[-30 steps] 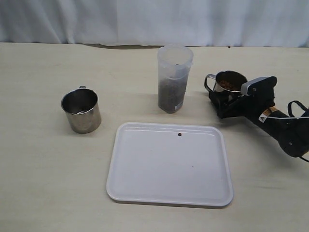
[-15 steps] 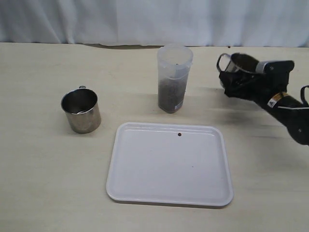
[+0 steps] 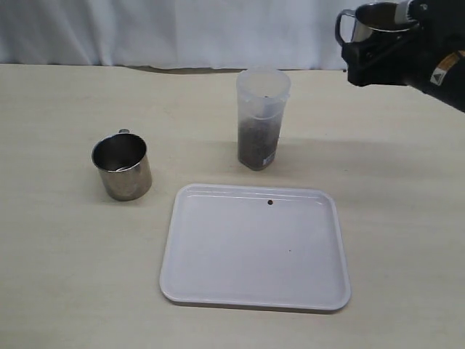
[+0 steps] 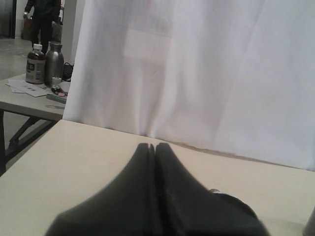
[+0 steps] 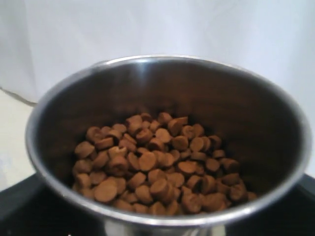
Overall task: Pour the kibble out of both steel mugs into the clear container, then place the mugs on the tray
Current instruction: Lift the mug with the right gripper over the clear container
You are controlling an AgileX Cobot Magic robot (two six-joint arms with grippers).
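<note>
Fingers (image 3: 357, 69) of the right gripper (image 3: 372, 51) clamp the shiny steel mug (image 3: 374, 14) level, so no brown kibble (image 5: 157, 157) spills short of the tall frosted container (image 3: 262, 123).

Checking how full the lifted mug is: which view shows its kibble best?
The right wrist view: it looks into the held mug, kibble covering its bottom. The exterior view shows the mug but no clear kibble; the left wrist view misses it.
</note>
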